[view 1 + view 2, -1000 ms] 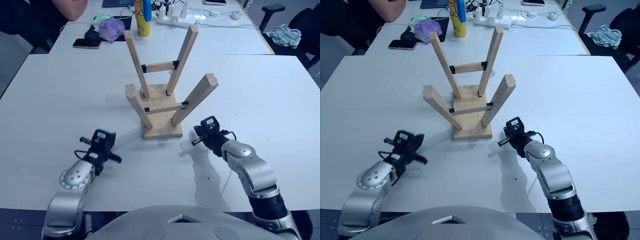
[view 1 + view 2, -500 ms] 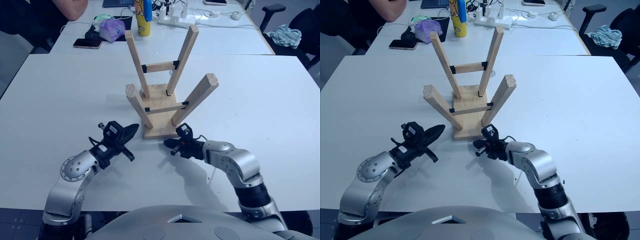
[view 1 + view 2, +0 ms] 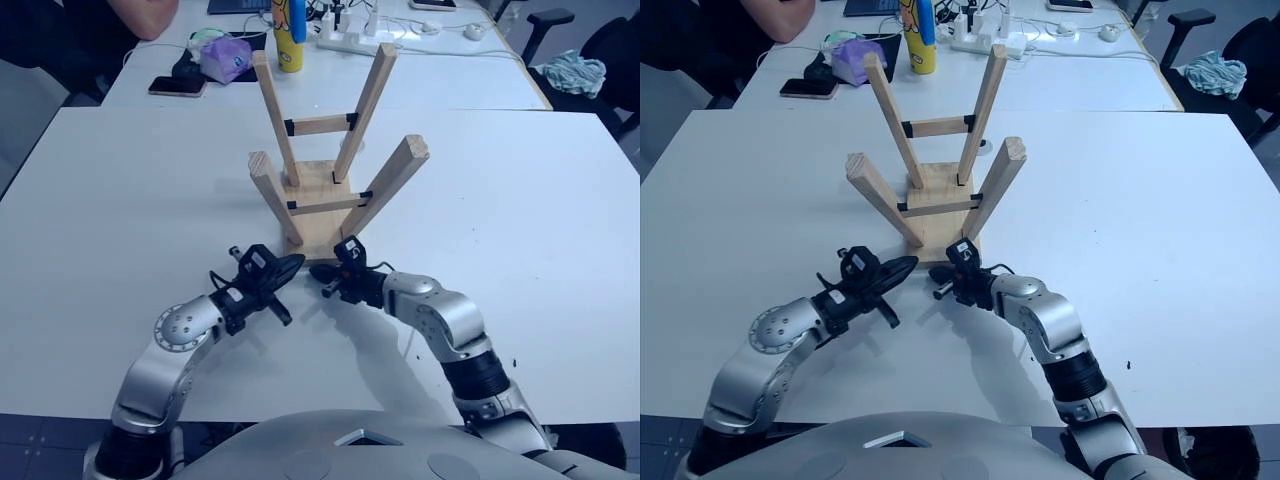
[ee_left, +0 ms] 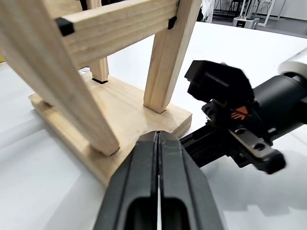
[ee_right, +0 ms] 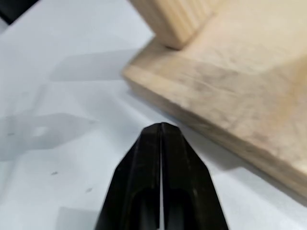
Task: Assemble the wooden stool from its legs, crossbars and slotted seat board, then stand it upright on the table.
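The wooden stool (image 3: 322, 195) stands upside down mid-table, resting on its seat board (image 3: 316, 228). All its legs point up and crossbars (image 3: 320, 125) join them. My left gripper (image 3: 295, 261) is shut and empty, low over the table, with its tip at the board's near edge. My right gripper (image 3: 317, 270) is also shut and empty, pointing at the same edge from the other side, close to the left one. In the left wrist view the shut fingertips (image 4: 157, 137) nearly touch the seat board (image 4: 125, 106), with the right gripper (image 4: 225, 117) beside them. The right wrist view has its fingertips (image 5: 161, 127) just short of the board (image 5: 225, 96).
A second table behind holds a phone (image 3: 176, 86), a purple pouch (image 3: 223, 60), a yellow bottle (image 3: 289, 38) and a power strip (image 3: 352, 34). A chair with a cloth (image 3: 572, 70) stands far right. White tabletop (image 3: 530, 200) lies open on both sides of the stool.
Both arms have swung inward from the table's front to the near edge of the seat board, ending tip to tip. The stool still stands upside down.
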You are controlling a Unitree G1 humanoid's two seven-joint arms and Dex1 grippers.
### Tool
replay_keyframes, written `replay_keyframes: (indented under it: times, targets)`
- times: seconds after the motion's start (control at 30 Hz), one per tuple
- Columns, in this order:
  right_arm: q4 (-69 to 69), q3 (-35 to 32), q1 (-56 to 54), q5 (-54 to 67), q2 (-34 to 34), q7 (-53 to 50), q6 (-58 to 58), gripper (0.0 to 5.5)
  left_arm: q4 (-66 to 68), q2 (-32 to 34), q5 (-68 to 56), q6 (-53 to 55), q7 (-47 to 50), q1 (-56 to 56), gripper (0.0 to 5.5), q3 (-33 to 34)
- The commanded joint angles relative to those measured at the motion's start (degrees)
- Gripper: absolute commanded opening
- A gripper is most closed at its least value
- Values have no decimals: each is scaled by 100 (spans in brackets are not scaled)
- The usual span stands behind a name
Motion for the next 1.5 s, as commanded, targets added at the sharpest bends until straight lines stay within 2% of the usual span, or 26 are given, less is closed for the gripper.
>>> replay_keyframes:
  times: [0.03, 0.17, 0.43, 0.57, 0.7, 0.8, 0.93, 1.0, 1.33, 1.5]
  targets:
    - [-19, -576, 194, 190, -762, 520, -107, 0, 482, -353, 283, -127, 356, -411, 4, -223]
    - [97, -974, 297, 350, -1277, 1138, -493, 0, 1025, -474, 595, -53, 625, -648, 4, -358]
    - [475, -1121, -349, 422, -1096, 1360, -958, 0, 1611, -541, 844, 179, 813, -824, 4, -354]
    - [432, -1536, -590, 730, -1024, 1390, -1217, 0, 1467, -610, 776, 769, 926, -758, 4, -242]
    - [941, -1658, -791, 245, -1649, 1705, -1944, 0, 1272, -537, 792, 1296, 896, -794, 4, -303]
    - [1417, -2282, -1795, 622, -1555, 1433, -1911, 0, 1231, -519, 776, 1449, 907, -751, 4, -274]
    - [704, -3098, -3389, 2393, -799, 331, -714, 0, 1291, -526, 719, 1502, 826, -830, 4, -275]
    - [353, -3248, -3791, 2861, -597, -108, -539, 0, 1322, -526, 697, 1521, 788, -884, 4, -270]
    - [257, -3858, -4451, 4093, -386, -1398, -316, 0, 1264, -531, 605, 1662, 744, -997, 4, -260]
    - [301, -3867, -4390, 4806, -523, -1497, 33, 0, 1221, -529, 583, 1697, 756, -955, 4, -263]
